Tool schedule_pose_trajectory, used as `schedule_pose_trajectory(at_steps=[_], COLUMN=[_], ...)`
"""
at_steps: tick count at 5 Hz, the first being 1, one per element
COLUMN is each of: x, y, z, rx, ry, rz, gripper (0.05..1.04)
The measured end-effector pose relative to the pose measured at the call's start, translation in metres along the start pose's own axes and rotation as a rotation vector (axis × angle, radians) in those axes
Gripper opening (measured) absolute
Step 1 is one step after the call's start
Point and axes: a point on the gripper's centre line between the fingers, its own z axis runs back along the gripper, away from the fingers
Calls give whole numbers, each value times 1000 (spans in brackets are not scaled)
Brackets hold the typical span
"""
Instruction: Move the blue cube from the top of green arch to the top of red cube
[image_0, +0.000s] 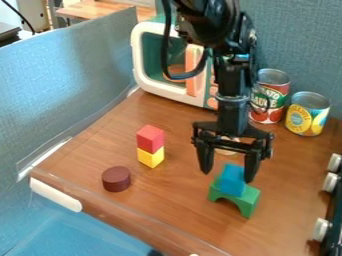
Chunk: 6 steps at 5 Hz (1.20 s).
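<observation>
My tool (228, 171) hangs down right of the frame's middle, its two fingers spread wide and nothing gripped between them. Just below lies the blue cube (232, 183), on top of the green arch (248, 201) in the lower right of the frame. My right-hand fingertip in the picture is close by the cube's upper right edge; whether they touch, I can't tell. The other fingertip is apart from it, up and to the left.

Left of the middle, the red cube (150, 138) sits on a yellow cube (149, 157), with a dark maroon cylinder (116, 179) near them, lower left, on the wooden tabletop (177, 200). Behind my arm, at upper middle, stands a toy microwave (139, 62). Two cans, one red-labelled (268, 102), one yellow-labelled (308, 114), stand side by side at upper right.
</observation>
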Motion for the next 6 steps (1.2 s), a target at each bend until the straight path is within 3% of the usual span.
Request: schedule_pose_trajectory(at_steps=[1, 2, 4, 5, 6], x=[1, 3, -3, -10, -21], y=[-3, -2, 4, 24, 54], z=[-10, -12, -1, 44, 76], rx=[-28, -28, -41, -29, 13], ry=[-7, -21, -21, -82, -107], rz=[25, 28, -1, -76, -105], gripper=[938, 656, 601, 601, 601])
